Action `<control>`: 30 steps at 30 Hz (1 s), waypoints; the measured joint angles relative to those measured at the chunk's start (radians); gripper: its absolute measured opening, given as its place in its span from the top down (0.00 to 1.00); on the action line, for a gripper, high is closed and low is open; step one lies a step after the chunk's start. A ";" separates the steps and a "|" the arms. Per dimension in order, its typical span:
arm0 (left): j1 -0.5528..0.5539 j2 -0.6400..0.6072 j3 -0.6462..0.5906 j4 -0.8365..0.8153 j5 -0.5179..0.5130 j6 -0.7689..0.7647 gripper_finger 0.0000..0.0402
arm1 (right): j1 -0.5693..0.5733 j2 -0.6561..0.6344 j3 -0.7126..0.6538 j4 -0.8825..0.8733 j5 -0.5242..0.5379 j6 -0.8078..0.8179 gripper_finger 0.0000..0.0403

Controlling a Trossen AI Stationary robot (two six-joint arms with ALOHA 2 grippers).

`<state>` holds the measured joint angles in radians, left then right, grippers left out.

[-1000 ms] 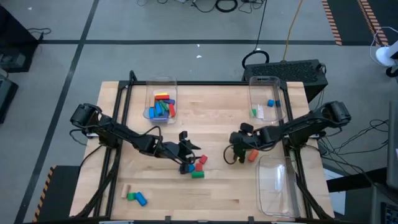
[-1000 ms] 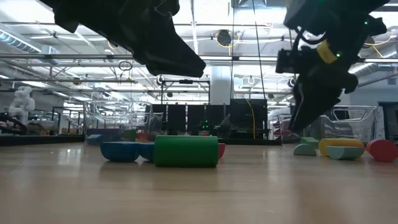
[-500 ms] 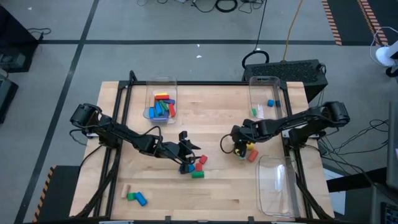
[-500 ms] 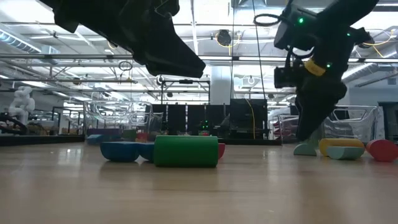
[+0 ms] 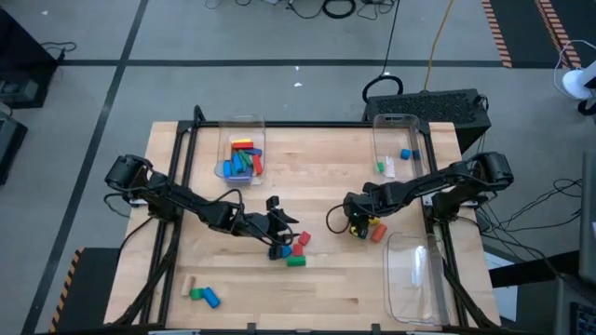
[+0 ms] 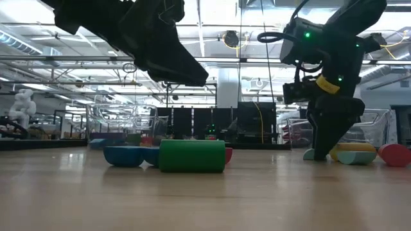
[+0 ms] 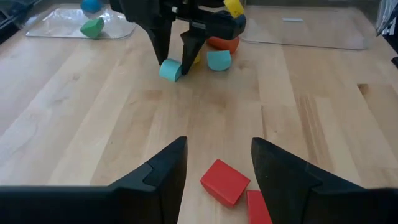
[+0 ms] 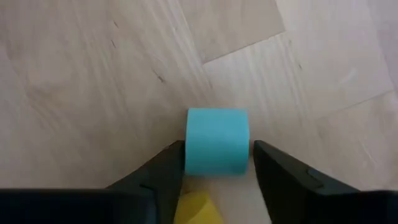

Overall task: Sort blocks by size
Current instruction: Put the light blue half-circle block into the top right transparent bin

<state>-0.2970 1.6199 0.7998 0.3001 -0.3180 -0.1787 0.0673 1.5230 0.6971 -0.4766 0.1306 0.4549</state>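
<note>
Sorting table, blocks part-sorted.
Left to right: left gripper (image 5: 277,233) parted, holding nothing, over a red block (image 7: 225,181) and a green cylinder (image 6: 192,156) lying crosswise in low view; rear bin (image 5: 226,132) with mixed blocks; right gripper (image 8: 216,167) down on table, fingers (image 8: 163,175) close either side of a light-blue block (image 8: 217,141), grip unclear; far-right bin (image 5: 379,149) with two small blocks.
</note>
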 joint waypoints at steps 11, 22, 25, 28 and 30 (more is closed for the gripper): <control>0.000 0.000 0.000 0.001 -0.006 0.000 0.55 | -0.001 -0.052 0.084 -0.075 0.008 -0.064 0.75; 0.000 -0.001 0.000 -0.004 -0.006 -0.027 0.55 | -0.109 -0.138 0.367 -0.677 0.309 -0.077 0.75; -0.005 -0.001 0.000 -0.005 -0.008 -0.050 0.55 | -0.182 -0.167 0.383 -0.761 0.372 -0.075 0.75; -0.010 -0.001 0.000 -0.007 -0.009 -0.053 0.55 | -0.272 -0.207 0.378 -0.812 0.401 -0.075 0.75; -0.014 -0.001 0.000 -0.010 -0.009 -0.053 0.55 | -0.337 -0.240 0.363 -0.805 0.405 -0.075 0.75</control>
<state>-0.3109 1.6192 0.7994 0.2902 -0.3267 -0.2321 -0.2697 1.2832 1.0602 -1.2811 0.5354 0.3801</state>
